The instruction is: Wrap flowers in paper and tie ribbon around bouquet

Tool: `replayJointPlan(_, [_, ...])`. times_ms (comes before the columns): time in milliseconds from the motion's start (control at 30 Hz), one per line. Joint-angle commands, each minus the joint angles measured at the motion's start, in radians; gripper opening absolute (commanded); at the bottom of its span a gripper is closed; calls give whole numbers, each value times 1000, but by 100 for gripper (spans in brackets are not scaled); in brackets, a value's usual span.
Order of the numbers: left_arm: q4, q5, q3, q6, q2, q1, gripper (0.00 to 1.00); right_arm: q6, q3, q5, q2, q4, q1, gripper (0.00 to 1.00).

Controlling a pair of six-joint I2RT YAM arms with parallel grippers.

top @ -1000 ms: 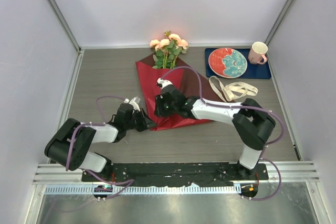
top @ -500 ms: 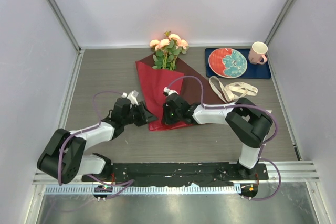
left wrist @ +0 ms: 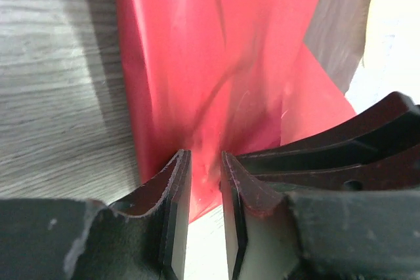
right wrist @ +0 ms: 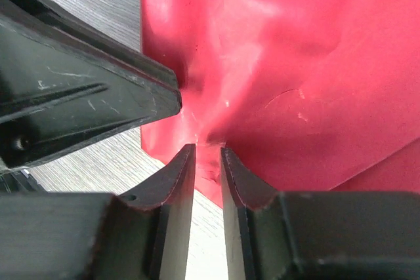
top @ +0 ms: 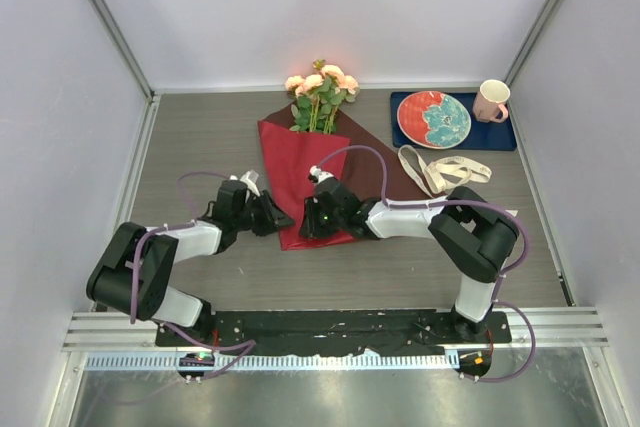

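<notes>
Grey wood-grain counter, likely wrapping step: dark red paper sheet over peach-pink roses, left hand and right hand narrowly parted astride its near tip, grip undeterminable; next needs a firm pinch.

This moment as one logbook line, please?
left gripper: part open at near end of large dark red paper sheet | right gripper: part open at same end | peach-pink roses: heads out far end | cream fabric ribbon: lying loose, untied
</notes>
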Motion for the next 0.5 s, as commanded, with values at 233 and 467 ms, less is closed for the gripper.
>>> replayJointPlan(233, [-108, 3, -32, 120, -85, 15, 29, 38, 38, -95, 15, 85, 5, 34])
replayJointPlan(467, [-171, 3, 29, 136, -125, 24, 30, 15, -14, -16, 1, 62, 5, 20])
